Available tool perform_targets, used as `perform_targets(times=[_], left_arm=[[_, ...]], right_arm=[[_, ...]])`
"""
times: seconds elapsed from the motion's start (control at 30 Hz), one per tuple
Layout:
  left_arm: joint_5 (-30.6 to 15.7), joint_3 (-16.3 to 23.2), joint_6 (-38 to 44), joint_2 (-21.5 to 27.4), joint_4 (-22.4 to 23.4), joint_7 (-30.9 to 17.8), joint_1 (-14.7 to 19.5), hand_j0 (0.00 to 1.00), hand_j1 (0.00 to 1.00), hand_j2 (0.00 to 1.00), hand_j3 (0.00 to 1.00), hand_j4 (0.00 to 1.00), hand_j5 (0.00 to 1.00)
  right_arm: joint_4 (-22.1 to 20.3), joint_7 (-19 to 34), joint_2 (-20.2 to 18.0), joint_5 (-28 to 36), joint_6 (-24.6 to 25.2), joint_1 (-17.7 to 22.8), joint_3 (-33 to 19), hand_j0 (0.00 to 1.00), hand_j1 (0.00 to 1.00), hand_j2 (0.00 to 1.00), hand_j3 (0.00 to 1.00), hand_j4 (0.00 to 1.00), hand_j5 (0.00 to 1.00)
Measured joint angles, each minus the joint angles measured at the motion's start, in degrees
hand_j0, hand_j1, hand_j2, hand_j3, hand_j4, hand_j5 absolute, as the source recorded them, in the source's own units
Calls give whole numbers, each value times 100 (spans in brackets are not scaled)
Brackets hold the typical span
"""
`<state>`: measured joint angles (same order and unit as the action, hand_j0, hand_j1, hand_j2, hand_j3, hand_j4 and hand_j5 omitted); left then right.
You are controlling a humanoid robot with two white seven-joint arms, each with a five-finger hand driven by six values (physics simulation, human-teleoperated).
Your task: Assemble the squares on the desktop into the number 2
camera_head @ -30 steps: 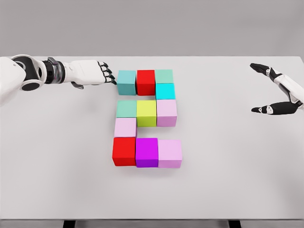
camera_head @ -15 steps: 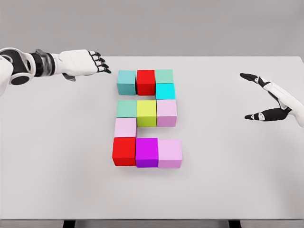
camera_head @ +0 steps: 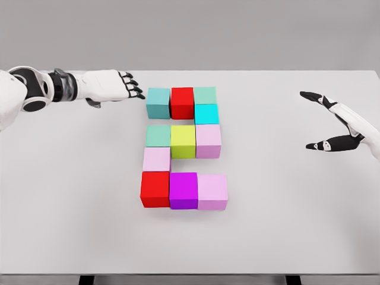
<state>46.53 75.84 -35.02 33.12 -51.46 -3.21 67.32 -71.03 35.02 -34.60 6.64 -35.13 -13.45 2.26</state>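
Coloured cubes sit together mid-table in a 2 shape. The top row is a teal cube (camera_head: 158, 102), a red cube (camera_head: 182, 102) and a green cube (camera_head: 205, 95), with a cyan cube (camera_head: 206, 114) below the green one. The middle row holds a green cube (camera_head: 158, 136), a yellow cube (camera_head: 183, 141) and a pink cube (camera_head: 208, 140). A pale pink cube (camera_head: 157, 159) leads down to a red cube (camera_head: 155, 189), a magenta cube (camera_head: 183, 190) and a pink cube (camera_head: 212, 191). My left hand (camera_head: 132, 86) hovers open just left of the teal cube, not touching. My right hand (camera_head: 323, 122) hangs open at the far right.
The white table (camera_head: 71, 196) reaches its front edge near the bottom of the view. Bare surface lies on both sides of the cube figure.
My left hand rose and drew back from the teal cube, then came down and right toward it again. My right hand shifted left and has held still since.
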Motion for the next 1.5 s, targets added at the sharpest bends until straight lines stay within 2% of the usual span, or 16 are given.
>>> perform_targets(times=[1.0,1.03,1.1,1.2,1.5], left_arm=[[1,75,0,-52,12,-7,0,95,95,95,95,95,95],[-7,90,-3,0,16,-8,111,100,100,100,100,100,100],[-128,5,0,350,77,8,114,100,100,100,100,100,100],[-192,-33,0,580,114,15,114,100,100,100,100,100,100],[-234,-54,0,706,134,19,114,100,100,100,100,100,100]], right_arm=[[-3,0,4,0,0,0,-5,100,100,100,100,100,100],[-4,0,3,0,0,0,-6,100,100,100,100,100,100],[-8,0,4,0,0,0,-5,100,100,100,100,100,100],[-11,0,4,0,0,0,-5,100,100,100,100,100,100],[-12,0,4,0,0,0,-5,100,100,100,100,100,100]])
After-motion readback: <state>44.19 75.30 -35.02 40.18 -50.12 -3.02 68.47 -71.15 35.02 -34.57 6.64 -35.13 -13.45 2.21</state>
